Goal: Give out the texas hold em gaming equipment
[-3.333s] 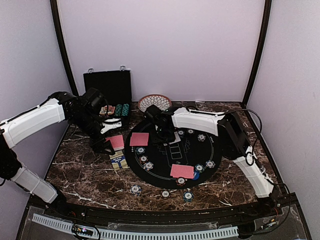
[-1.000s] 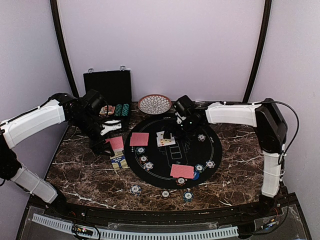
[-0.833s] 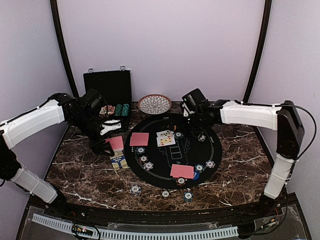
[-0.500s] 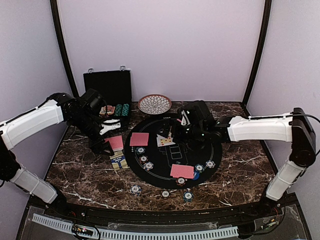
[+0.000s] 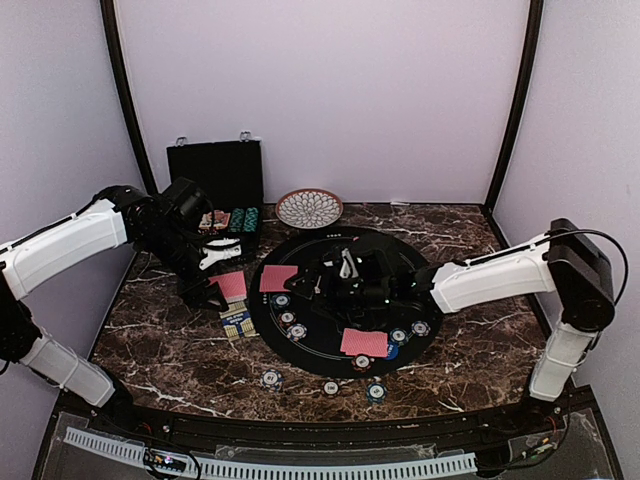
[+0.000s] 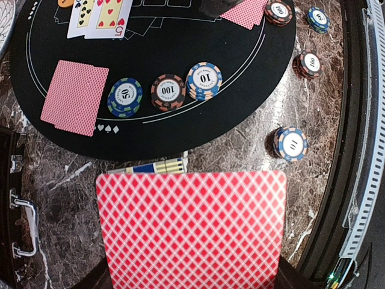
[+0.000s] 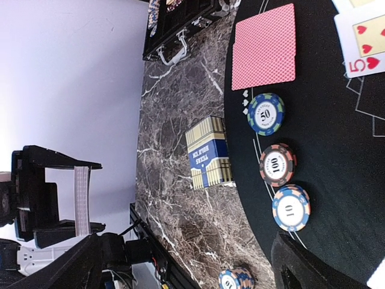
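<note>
Left tool: clamped together on the red-backed cards, held above the surface toward its left edge, just off the black mat; one card or a stack, cannot tell; back is a red-and-white diamond lattice, flat, corners rounded.

Below them: blue-and-cream card box lying on the surface, beside the mat's left rim.

Mat, left part: face-down pair, then three chips in a row marked 50, 100, 10, striped edges.

Mat, middle: face-up cards, white faces, a five of hearts legible.

Right tool: jaws wide apart, holding nothing, low over the mat's middle.

Judged step: right tool fetches the next card from the left tool's hold. To do well: approach the cards' free edge; pinch the top card only; slide it off flat while the left hold stays firm; pass above the chip row, not through it; release low so the card does not flutter.
</note>
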